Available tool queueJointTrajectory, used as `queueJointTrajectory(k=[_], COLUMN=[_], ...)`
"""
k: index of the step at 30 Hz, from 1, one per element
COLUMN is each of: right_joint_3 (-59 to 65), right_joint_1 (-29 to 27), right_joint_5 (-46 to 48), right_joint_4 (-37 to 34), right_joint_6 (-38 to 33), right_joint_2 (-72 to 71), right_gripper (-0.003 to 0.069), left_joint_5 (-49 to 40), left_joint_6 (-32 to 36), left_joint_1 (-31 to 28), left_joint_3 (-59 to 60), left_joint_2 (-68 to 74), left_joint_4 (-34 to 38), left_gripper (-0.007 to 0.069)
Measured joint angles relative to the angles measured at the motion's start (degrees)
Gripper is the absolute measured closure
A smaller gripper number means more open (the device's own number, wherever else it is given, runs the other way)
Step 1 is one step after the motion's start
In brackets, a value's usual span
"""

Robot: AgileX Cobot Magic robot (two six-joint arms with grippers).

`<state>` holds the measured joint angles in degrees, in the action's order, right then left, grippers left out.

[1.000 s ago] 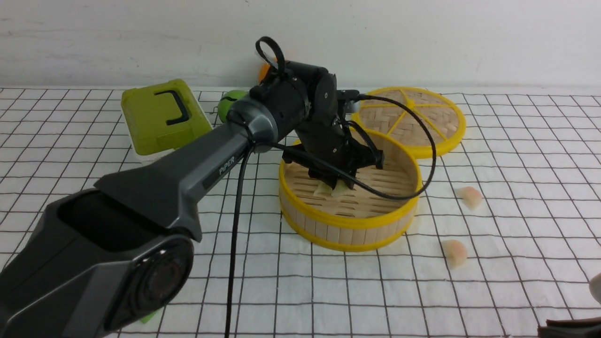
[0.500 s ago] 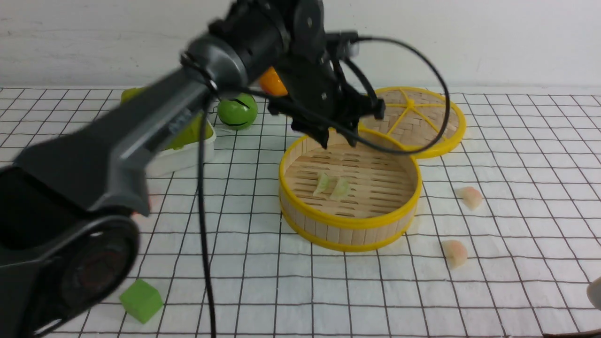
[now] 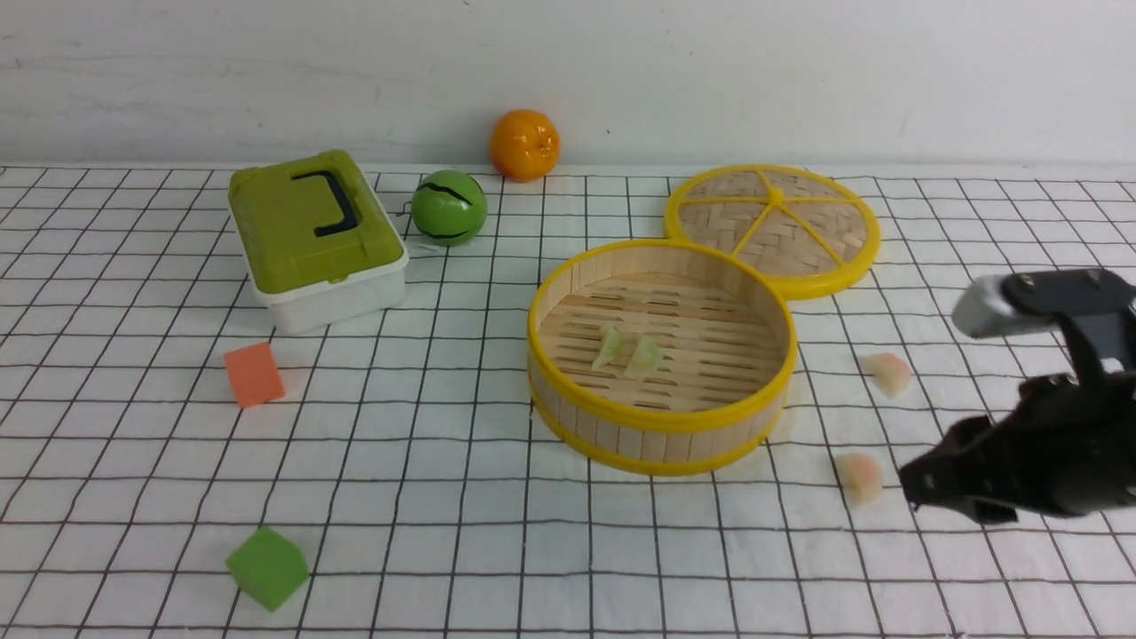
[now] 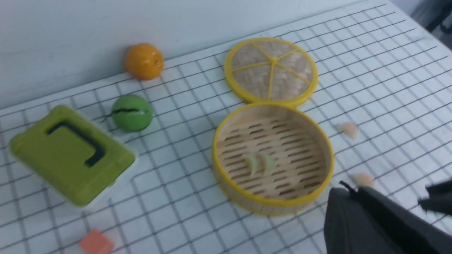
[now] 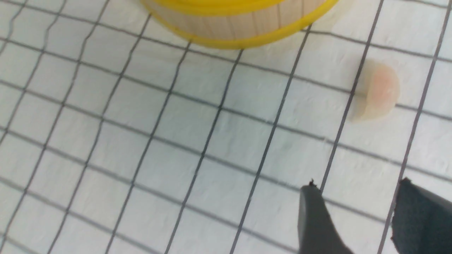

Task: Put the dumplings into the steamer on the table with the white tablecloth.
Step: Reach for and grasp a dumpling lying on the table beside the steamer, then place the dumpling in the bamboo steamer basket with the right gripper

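The steamer (image 3: 657,424) stands mid-table on the white tablecloth (image 3: 497,497) with two pale green dumplings (image 3: 627,351) lying side by side on its slatted floor. Two pink dumplings lie on the cloth to its right: one farther back (image 3: 889,373) and one nearer (image 3: 859,477). My right gripper (image 3: 919,493) hovers low just right of the nearer pink dumpling (image 5: 378,91), open and empty, its fingers (image 5: 314,218) short of it. The left arm is out of the front view. In the left wrist view the left gripper (image 4: 351,188) is shut and empty, well back from the steamer (image 4: 270,204).
The flat woven lid (image 3: 772,222) lies against the steamer's far right side. A green-lidded box (image 3: 311,222), a green ball (image 3: 448,207) and an orange (image 3: 524,144) sit at the back left. An orange cube (image 3: 253,374) and a green cube (image 3: 266,566) lie front left.
The left arm lifted out of the steamer and left the front view, leaving two green dumplings inside. The right arm came in from the right beside the nearer pink dumpling.
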<state>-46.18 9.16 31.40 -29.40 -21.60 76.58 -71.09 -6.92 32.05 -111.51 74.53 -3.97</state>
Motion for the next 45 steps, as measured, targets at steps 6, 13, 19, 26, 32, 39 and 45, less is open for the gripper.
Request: queueJointTrajectory(k=[6, 13, 19, 26, 32, 39, 45], right_joint_3=[-6.4, -12.5, -13.8, -14.2, -18.4, -29.8, -36.3], right_joint_1=[0.0, 0.0, 0.0, 0.0, 0.0, 4.9, 7.5], right_joint_5=[-5.8, -11.6, -12.1, -6.0, -2.1, -0.8, -3.0], right_joint_4=[1.1, 8.3, 8.6, 8.2, 7.2, -0.6, -2.3], right_joint_6=[0.1, 0.1, 0.2, 0.4, 1.3, 0.3, -0.4], right_joint_2=[13.3, 26.0, 30.3, 27.8, 21.2, 21.2, 32.1], right_gripper=[0.0344, 0.0344, 0.0417, 0.0503, 0.0504, 0.0506, 0.0506], left_joint_5=[8.5, 11.8, 8.7, 3.1, 5.7, 9.8, 12.8], left_joint_6=[-2.7, -3.9, -3.9, -4.0, -3.7, -3.4, -3.4], left_joint_1=[0.0, 0.0, 0.0, 0.0, 0.0, 0.0, 0.0], left_joint_3=[28.5, 56.6, 66.9, 74.9, 82.8, 84.1, 84.1], left_joint_2=[-22.9, -41.9, -49.8, -51.3, -51.5, -53.1, -54.6], left_joint_4=[-4.3, -4.9, -5.2, -5.5, -5.8, -6.9, -7.0], left_gripper=[0.0625, 0.0636, 0.0636, 0.0636, 0.0636, 0.0636, 0.0636])
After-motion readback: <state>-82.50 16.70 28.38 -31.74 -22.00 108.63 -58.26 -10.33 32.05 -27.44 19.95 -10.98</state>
